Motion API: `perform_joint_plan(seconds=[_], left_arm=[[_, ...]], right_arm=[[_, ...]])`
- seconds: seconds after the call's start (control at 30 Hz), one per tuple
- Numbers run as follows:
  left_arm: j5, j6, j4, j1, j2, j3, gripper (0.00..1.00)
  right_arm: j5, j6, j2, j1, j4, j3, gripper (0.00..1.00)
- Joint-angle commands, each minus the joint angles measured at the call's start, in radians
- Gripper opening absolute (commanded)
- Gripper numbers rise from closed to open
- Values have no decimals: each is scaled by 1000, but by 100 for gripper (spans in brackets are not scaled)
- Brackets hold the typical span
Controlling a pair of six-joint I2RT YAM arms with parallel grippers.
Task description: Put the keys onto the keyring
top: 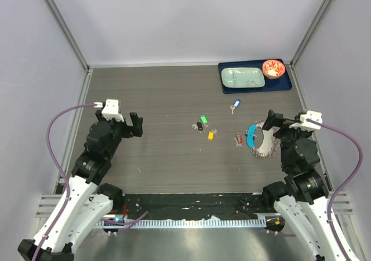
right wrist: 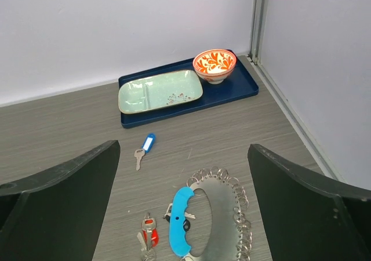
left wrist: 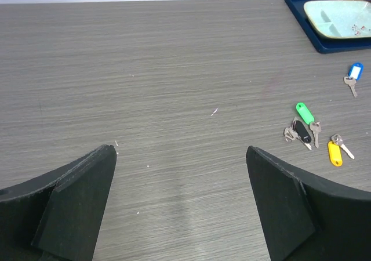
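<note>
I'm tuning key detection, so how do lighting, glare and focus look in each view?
Top external: soft even light, faint shadows, keys tiny but sharp. Left wrist: table grain crisp, left gripper near-black without detail. Right wrist: keyring in focus, its metal loops glinting mildly, no blown-out glare.

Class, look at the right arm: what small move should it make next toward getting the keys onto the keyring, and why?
Probably lower the right pincer onto the keyring: it hangs open and empty above it, and the red key lies beside the ring, seemingly not yet on it.
</note>
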Motion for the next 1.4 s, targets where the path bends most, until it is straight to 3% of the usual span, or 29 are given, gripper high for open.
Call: perform_joint_plan(seconds=[0.0, 0.3, 0.53, 0.8, 0.9, 0.97, 1.2, 1.37], left_arm=[[10, 22, 65, 3, -30, 13, 100], [-2, 16, 71, 3, -100, -2, 100], [-14, 10, 62, 3, -172, -20, 100], [-20, 2, 59, 3, -219, -27, 100], [-17, -1, 59, 3, -223, -27, 100], [-14, -2, 59, 3, -228, -27, 100], [-7, -10, 62, 3, -237, -30, 100], [3, -13, 68, -2, -249, -33, 100]], right_arm=[[31, -14, -16, 8, 56, 5, 100], [34, 17, 36, 6, 9, 25, 100], [-16, 81, 165, 9, -73, 85, 100], [11, 276, 577, 6, -391, 253, 100], [24, 331, 687, -4, -427, 260, 99], [-1, 367, 737, -23, -426, 258, 95], [-188, 447, 934, -147, -331, 238, 66], [-225, 465, 1055, -166, -242, 241, 63]])
